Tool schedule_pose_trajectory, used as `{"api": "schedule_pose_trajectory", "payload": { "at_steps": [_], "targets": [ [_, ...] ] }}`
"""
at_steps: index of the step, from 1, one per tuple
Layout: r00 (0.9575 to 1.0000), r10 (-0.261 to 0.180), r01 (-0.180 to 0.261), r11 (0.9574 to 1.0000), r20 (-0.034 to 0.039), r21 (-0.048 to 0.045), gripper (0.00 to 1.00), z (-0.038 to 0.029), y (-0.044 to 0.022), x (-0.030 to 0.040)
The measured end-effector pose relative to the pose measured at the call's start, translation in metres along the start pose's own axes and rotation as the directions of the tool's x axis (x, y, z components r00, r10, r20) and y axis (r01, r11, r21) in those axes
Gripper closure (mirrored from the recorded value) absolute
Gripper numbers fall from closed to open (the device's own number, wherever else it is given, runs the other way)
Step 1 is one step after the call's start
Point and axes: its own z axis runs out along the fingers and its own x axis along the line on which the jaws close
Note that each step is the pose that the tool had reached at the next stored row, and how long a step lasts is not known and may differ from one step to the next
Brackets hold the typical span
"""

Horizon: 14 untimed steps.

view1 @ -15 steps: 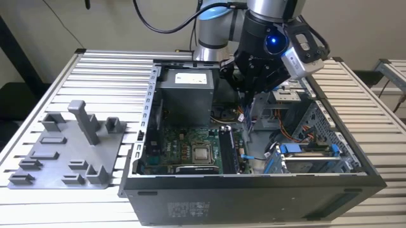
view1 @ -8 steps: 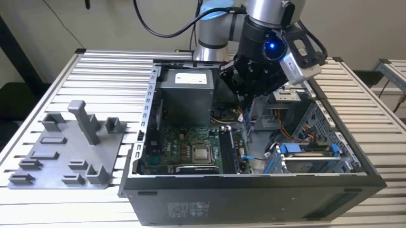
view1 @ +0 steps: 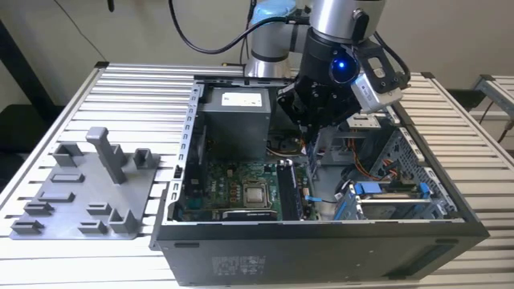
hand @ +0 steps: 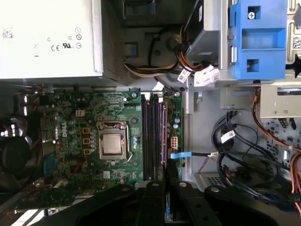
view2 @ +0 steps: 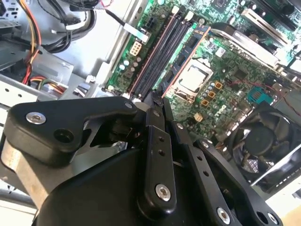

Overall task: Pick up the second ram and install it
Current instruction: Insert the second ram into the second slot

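End effector [view1: 312,144] poised inside open computer case [view1: 241,244], fingers pressed together on the second ram [view1: 312,158], held on edge. Memory slots [hand: 154,136] directly beneath on motherboard [hand: 70,141]; stick's long axis parallel with the slots, well above them.

Lab: slatted aluminium bench [view1: 136,90], robot arm [view1: 337,24].

Even, soft room light is falling across the worktop [view1: 136,90]; the case interior [view1: 241,180] is sitting dimmer, while the white label [hand: 47,37] is glaring slightly.
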Motion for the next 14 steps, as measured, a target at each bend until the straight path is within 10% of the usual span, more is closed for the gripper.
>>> {"api": "schedule_pose_trajectory", "payload": {
  "at_steps": [14],
  "targets": [
    [1.0,-0.001,0.001,1.0,-0.0011,0.0022,0.86,0.0244,-0.0013,0.0104]
  ]
}}
